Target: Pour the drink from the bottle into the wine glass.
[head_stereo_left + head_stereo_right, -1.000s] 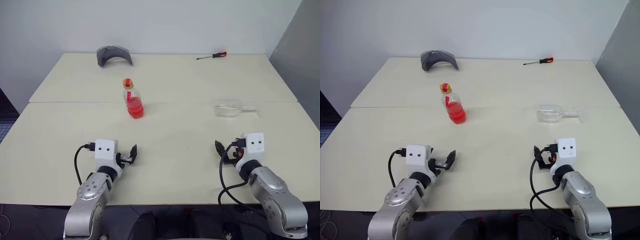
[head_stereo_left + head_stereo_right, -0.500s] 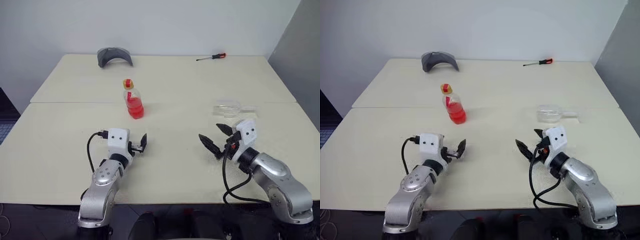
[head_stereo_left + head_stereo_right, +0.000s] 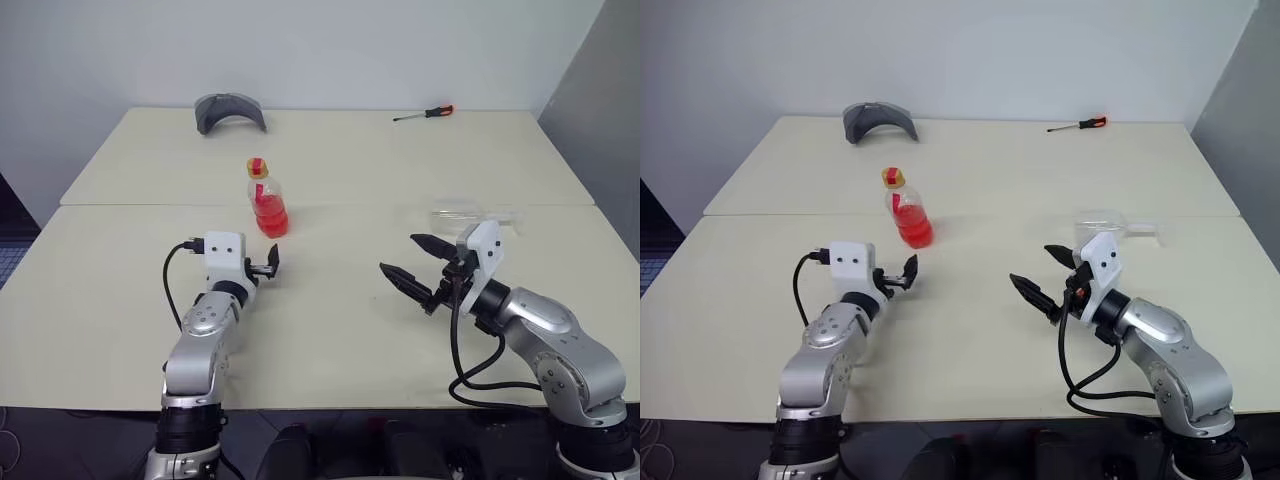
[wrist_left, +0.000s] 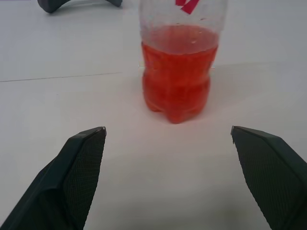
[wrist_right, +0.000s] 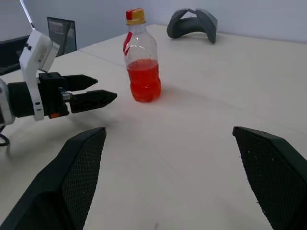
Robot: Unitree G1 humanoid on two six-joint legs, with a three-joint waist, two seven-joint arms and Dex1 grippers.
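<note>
A pale cream bench [image 3: 330,330] is seen from above, with a seam running across it from side to side. Just in front of the seam, left of centre, the bottle [image 3: 264,197] stands upright. It is a small clear plastic bottle with a yellowish cap and a red-and-white label strip, and its lower part is filled with the drink [image 4: 176,79], a bright red-orange liquid.

On the right, close to the seam, the wine glass [image 3: 466,214] is seen lying on its side, with the stem pointing to the right. It is partly hidden behind the right wrist housing, and it lies well apart from the bottle.

The left end effector [image 3: 268,266] is held just above the bench, a little in front of the bottle and aimed at it. Its two black fingers are spread wide, and nothing is held between them. In the left wrist view the bottle is framed between the fingertips [image 4: 88,143], not touched.

The right end effector [image 3: 412,264] is held above the bench in front of the wine glass and is turned toward the left. Its fingers are also spread wide and empty.

At the far edge of the bench, a grey curved object [image 3: 229,110] is placed on the left and a red-handled screwdriver [image 3: 425,112] on the right.
</note>
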